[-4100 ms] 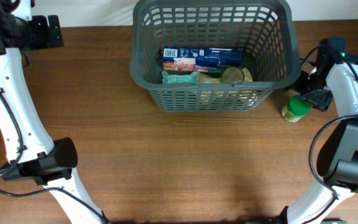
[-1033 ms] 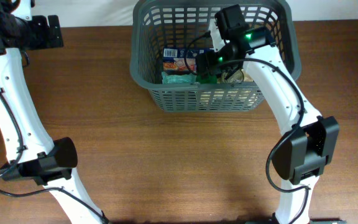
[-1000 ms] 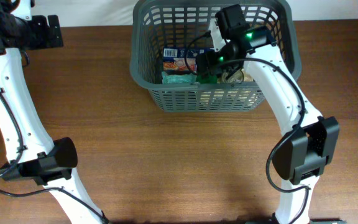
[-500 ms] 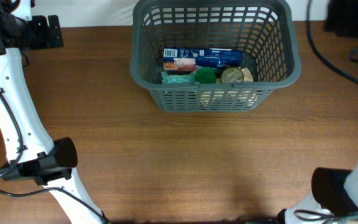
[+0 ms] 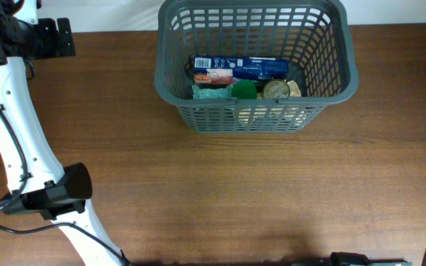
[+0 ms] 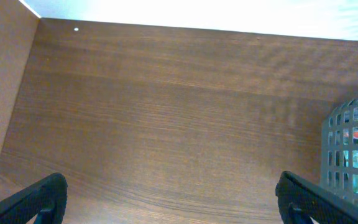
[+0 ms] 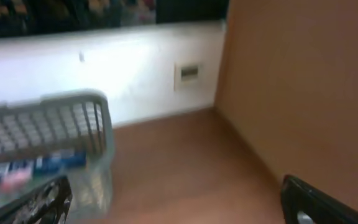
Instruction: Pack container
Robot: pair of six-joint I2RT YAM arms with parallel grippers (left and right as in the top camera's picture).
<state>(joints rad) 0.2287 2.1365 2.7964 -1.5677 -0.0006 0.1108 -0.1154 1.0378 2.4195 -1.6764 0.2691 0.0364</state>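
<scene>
While the left hand (image 6: 171, 190) hangs over bare wood at the table's (image 5: 235, 192) far left corner, its two dark fingers (image 6: 33, 199) stand wide apart at the lower corners of its wrist view, released and holding nothing. The container (image 5: 250, 118) sits upright on the table at the far middle, well apart from that hand; only a corner of its slotted grey wall shows at the right edge of the left wrist view. Inside it, a blue box (image 5: 239, 68) lies along the far side of the floor. In front of the box, in a row from left to right, are a teal packet (image 5: 211, 92), a green-lidded jar (image 5: 245, 89) and a round metal can (image 5: 276, 89), close against one another. A pale item just right of the can is too small to make out. The left arm (image 5: 6, 111), white with black joints, runs down the left edge of the overhead view. The right hand (image 7: 176, 193) shows only in its own blurred wrist view, its fingers spread wide with nothing between them, the container's rim to its left and a white wall (image 7: 135, 68) behind.
</scene>
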